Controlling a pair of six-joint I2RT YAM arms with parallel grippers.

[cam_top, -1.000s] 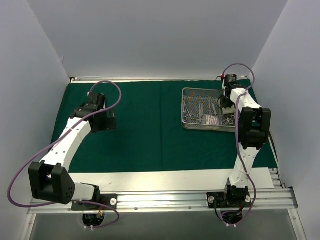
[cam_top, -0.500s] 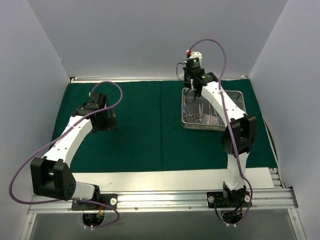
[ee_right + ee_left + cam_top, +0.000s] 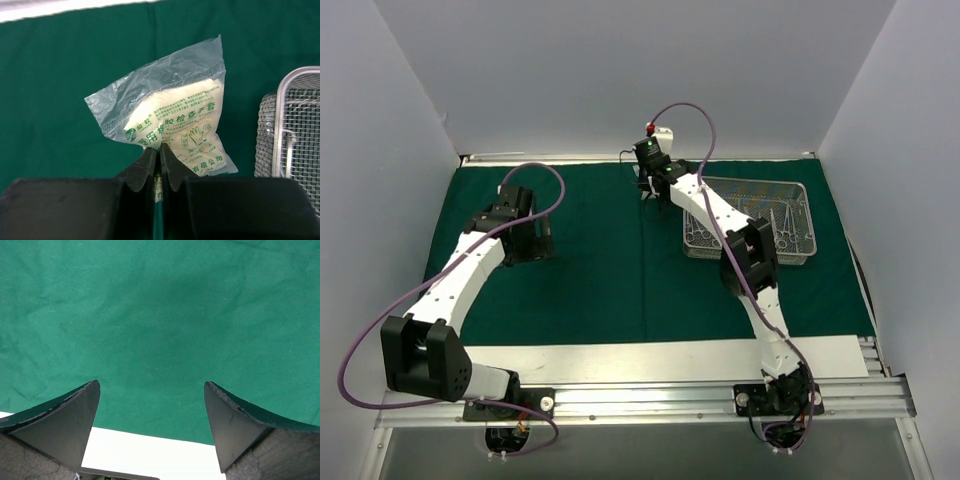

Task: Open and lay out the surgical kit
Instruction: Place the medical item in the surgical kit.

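Near edge of the worktop (image 3: 650, 355): a bare white strip shows just beyond my two bases. Past it the dark green cloth wrap (image 3: 610, 270) lies opened flat and covers the rest of the surface out to the far edge. My left tool (image 3: 151, 385) hangs over the left part of the cloth, about midway between near and far edges. It is released, with its fingers spread wide and nothing between them but green fabric below. Farther out, toward the far right corner, the wire-mesh tray (image 3: 808, 215) sits on the cloth with steel scissor-handled instruments (image 3: 778, 224) lying inside. Their number cannot be made out, and my right arm crosses over the tray's left end. My right tool (image 3: 160, 148) is at the far edge, near its middle and just left of the tray. It is clenched tight, pinching the lower edge of a clear packet (image 3: 170, 115). The packet holds pale folded contents and carries green print with a small glove drawing. It stands out beyond my fingertips over the cloth. I cannot tell whether it touches the fabric. The tray's corner shows just beside it on the right.
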